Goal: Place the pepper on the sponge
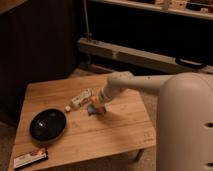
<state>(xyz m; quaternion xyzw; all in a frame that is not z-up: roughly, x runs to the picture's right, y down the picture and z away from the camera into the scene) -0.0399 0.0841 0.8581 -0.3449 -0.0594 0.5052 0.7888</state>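
No writing can be read on the orange label of the white tube [81, 98] or on the flat packet [30, 158] at the front-left corner of the wooden table [115, 135]. The smooth white arm [145, 82] reaches down and leftward, with the gripper [98, 106] low over mid-table. Its jaws are closed on the tapered orange-red pepper [101, 109], right over the pale-blue sponge [91, 110].

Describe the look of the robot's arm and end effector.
The arm is a smooth, off-white rounded tube with a thicker rounded joint, widening into a bulky pale shell at the right edge of the view. No cables or markings show. The end effector, a small darker tip, is just above the light-blue flat sponge on the wooden table.
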